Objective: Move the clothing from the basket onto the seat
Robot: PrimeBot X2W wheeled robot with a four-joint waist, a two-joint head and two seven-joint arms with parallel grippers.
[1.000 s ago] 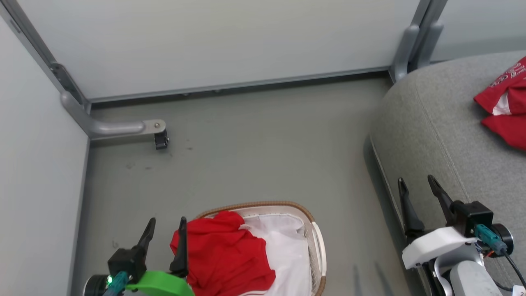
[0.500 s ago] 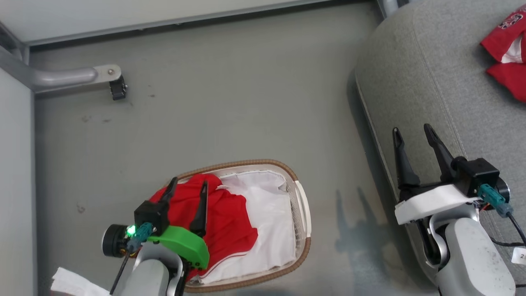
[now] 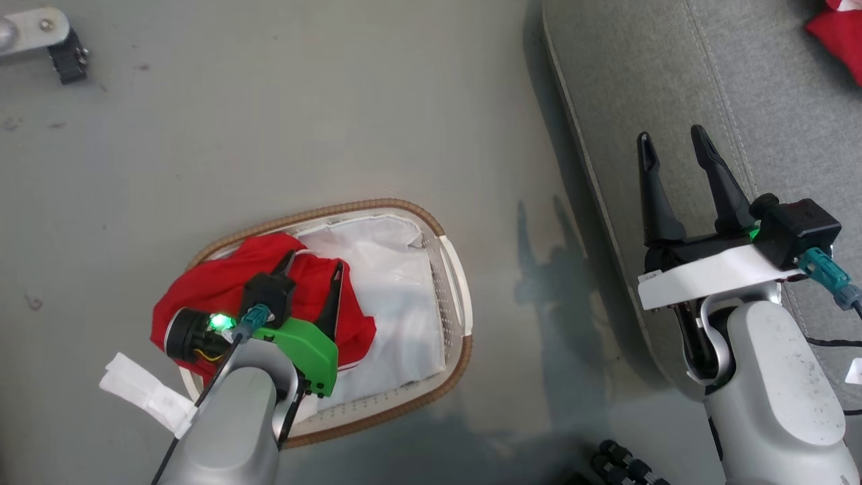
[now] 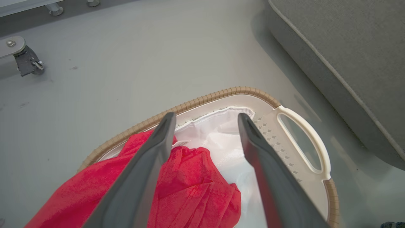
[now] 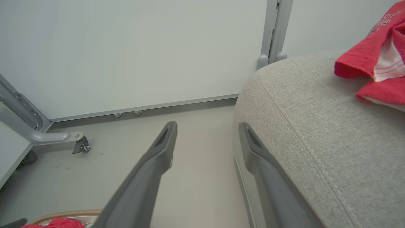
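Wall panels (image 5: 142, 57) and lettered clothing (image 5: 364, 63) on the seat (image 5: 300, 126) show from right wrist.

We see a smooth grey-green floor (image 3: 323, 114), lightly scuffed and crossed by soft shadows. On the far side, pale partition panels (image 5: 126, 53) meet at a grey metal post (image 5: 272, 31). At far left a metal foot (image 5: 57, 136) ends in a small black caster (image 3: 67, 57).

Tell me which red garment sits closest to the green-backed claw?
The red garment in the basket, beneath the open left gripper; the other garment lies on the grey seat.
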